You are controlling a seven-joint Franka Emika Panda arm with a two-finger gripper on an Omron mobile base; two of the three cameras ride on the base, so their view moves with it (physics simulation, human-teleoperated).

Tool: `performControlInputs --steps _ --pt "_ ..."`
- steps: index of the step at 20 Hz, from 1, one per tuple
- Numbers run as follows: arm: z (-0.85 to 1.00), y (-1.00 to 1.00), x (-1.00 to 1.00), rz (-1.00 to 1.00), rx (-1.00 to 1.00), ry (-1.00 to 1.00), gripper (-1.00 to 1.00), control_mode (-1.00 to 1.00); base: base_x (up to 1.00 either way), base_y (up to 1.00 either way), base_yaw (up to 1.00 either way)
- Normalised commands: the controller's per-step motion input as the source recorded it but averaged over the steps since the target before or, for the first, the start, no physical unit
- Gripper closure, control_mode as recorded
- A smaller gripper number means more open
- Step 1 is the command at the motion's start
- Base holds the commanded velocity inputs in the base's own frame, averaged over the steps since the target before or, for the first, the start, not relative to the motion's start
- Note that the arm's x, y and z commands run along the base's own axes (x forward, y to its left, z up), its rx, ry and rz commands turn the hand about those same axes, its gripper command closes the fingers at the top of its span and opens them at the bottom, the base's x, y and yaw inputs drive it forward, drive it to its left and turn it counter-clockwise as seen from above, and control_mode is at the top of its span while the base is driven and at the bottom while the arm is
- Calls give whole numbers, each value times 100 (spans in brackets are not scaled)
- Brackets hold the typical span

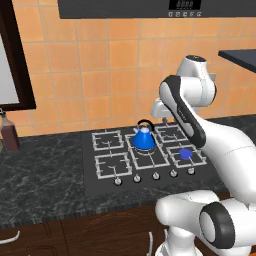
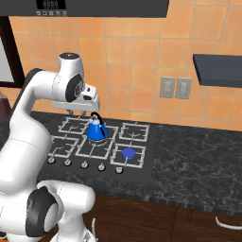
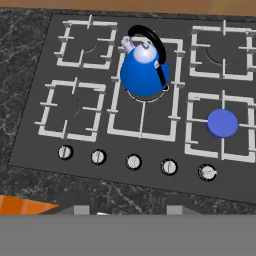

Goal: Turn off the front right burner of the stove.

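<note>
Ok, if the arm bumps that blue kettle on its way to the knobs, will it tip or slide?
The kettle looks squat and wide at the base, so it would probably slide rather than tip. It rests on the wire middle grate, which may catch its base. Its upright handle seems the likeliest part to snag.

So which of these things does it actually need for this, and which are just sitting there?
Needed: lit front right burner; stove; rightmost knob, probably that burner's.

Just there: blue kettle on the middle grate; brown bottle on the counter; wall sockets.
</note>
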Motion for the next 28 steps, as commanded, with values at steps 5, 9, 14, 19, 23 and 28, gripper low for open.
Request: performControlInputs --steps 5,9,14,19,23,28 --pt "-4 -1 -12 4 0 -10 -100 -100 0 0 0" --pt "-26 -45 -50 41 2 -25 -100 -100 0 0 0" --pt "-31 -61 -10 53 -1 -4 -100 -100 0 0 0" --pt "-60 -51 -2 73 -8 0 -100 -100 0 0 0" --pt "-76 -42 0 75 -14 0 -100 -100 0 0 0" --pt "-67 -41 0 75 -12 0 -100 -100 0 0 0"
